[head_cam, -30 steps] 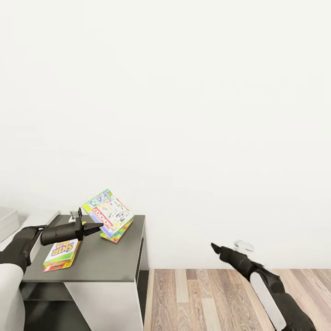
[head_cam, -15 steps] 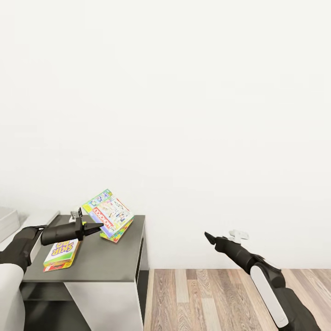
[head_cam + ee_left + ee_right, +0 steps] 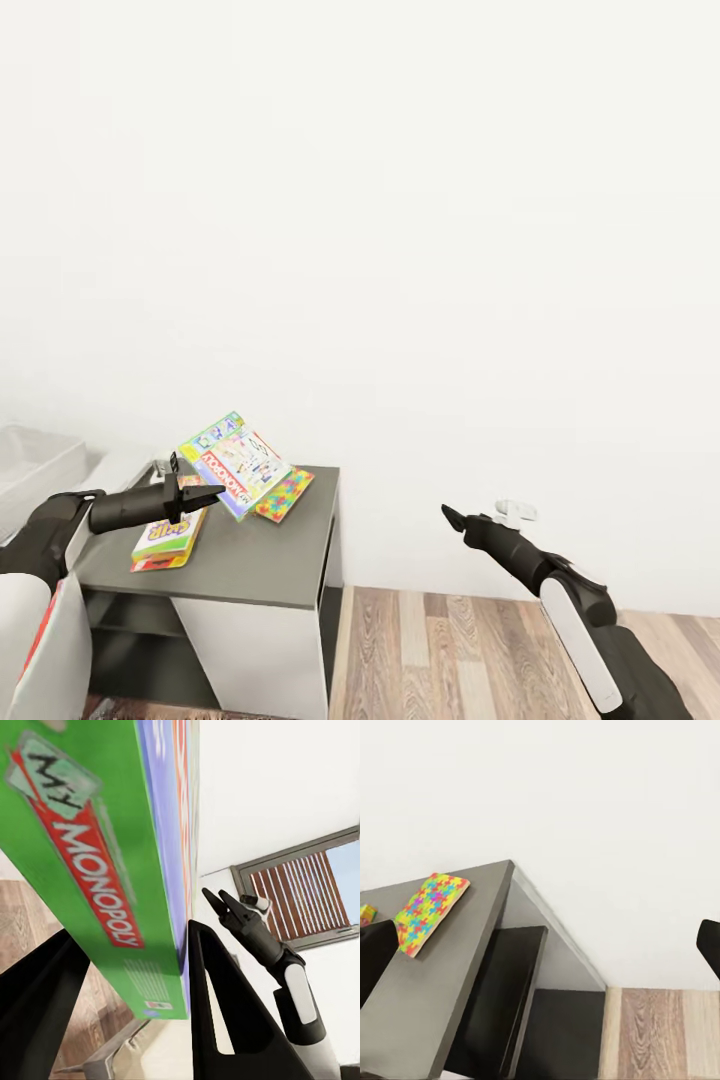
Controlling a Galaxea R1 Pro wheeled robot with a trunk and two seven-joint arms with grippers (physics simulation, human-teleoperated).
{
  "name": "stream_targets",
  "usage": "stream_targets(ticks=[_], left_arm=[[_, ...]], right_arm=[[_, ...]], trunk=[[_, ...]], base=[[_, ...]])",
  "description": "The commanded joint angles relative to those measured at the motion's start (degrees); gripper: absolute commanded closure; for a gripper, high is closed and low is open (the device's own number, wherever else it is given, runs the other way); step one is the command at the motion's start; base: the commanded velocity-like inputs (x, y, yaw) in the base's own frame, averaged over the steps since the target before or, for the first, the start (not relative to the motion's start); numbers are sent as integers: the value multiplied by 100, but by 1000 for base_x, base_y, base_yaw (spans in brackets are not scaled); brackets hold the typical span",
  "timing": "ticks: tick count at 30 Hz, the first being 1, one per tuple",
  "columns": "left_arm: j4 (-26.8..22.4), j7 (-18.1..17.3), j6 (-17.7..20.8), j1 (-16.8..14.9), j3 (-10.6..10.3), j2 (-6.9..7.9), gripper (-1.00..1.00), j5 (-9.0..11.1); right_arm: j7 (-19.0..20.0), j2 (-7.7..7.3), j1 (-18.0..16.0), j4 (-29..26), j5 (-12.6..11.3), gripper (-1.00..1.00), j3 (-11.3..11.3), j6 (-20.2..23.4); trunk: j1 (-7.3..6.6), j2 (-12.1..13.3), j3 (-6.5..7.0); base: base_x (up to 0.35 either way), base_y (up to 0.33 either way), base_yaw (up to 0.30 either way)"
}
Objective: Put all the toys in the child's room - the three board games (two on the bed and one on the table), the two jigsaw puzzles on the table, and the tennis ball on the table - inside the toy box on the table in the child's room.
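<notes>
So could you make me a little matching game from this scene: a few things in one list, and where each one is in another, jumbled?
Things:
1. Monopoly box
2. Skip-Bo box
3. jigsaw puzzle
4. right gripper

Places:
A. lying flat on the grey table, near its far edge by the wall
B. in the air over the wooden floor, holding nothing
C. held tilted above the table in the left gripper
D. lying flat on the table under the left arm

Pairs: 1-C, 2-D, 3-A, 4-B
</notes>
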Motion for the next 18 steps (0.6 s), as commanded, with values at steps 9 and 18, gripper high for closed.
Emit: stream_targets(ticks=[9,18], left_arm=[[0,-29,55,-6,10,-6,100,-13],[-7,-103,70,-6,57,62,100,13]], right_arm=[[10,39,-4,8,-7,-100,-6,24],[11,41,-4,10,-5,-100,0,24]], trunk=[[2,-9,11],[-108,192,104]], base=[[0,-61,278],[0,-14,283]])
